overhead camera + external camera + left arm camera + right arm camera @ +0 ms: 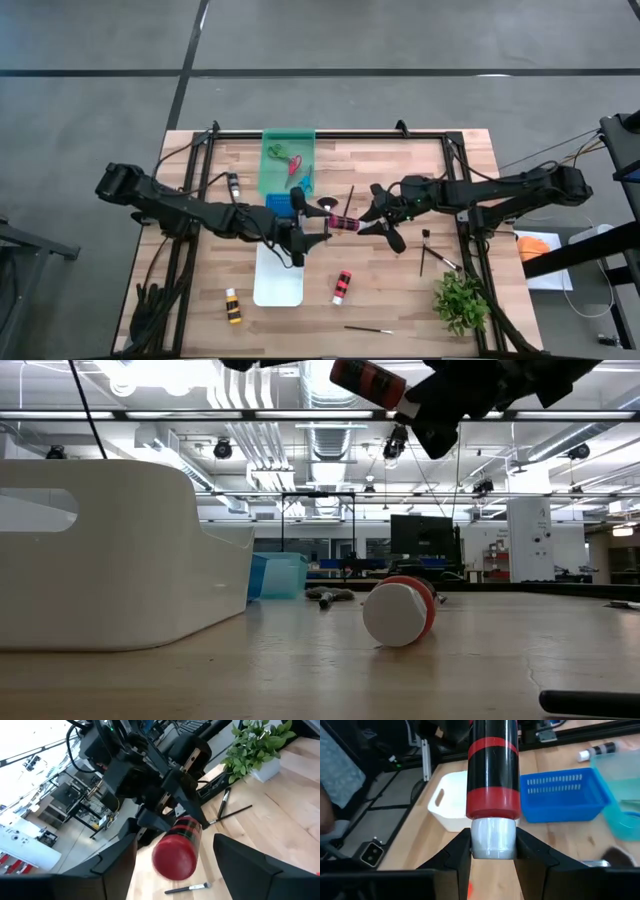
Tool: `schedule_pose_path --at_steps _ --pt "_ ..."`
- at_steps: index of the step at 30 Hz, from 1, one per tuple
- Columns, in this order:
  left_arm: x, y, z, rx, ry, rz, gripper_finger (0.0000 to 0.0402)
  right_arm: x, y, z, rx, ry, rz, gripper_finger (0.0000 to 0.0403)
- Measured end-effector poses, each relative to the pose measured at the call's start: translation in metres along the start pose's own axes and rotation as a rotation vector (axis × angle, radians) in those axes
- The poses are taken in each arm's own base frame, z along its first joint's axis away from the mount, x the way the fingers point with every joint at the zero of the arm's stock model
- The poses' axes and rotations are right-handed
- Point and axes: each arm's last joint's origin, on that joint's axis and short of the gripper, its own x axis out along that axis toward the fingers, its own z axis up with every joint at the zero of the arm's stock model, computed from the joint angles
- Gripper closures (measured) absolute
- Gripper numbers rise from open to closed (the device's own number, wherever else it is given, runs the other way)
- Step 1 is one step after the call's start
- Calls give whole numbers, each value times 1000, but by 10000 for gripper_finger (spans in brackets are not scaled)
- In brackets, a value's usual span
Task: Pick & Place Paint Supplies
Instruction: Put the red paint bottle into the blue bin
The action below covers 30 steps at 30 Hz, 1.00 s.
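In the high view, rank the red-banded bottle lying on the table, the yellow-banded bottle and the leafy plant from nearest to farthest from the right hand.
Measured from the right hand, which grips a paint bottle by its cap:
1. Red-banded bottle, lying just right of the white tray.
2. Leafy plant, at the table's right side, near its front edge.
3. Yellow-banded bottle, left of the white tray, near the front edge.
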Motion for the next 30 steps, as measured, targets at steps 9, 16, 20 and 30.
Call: schedule_pose_path --at_steps 9,16,20,30 --pt "12 -3 2 11 32 -48 130 1 2 0 -3 -3 43 293" --pt "13 0 1 -26 57 -60 130 1 2 1 -8 -7 45 293" --pt "14 1 0 -35 56 -66 130 1 2 1 -9 -8 46 293" --pt "14 3 -2 -54 57 -72 131 1 2 1 -13 -8 45 293"
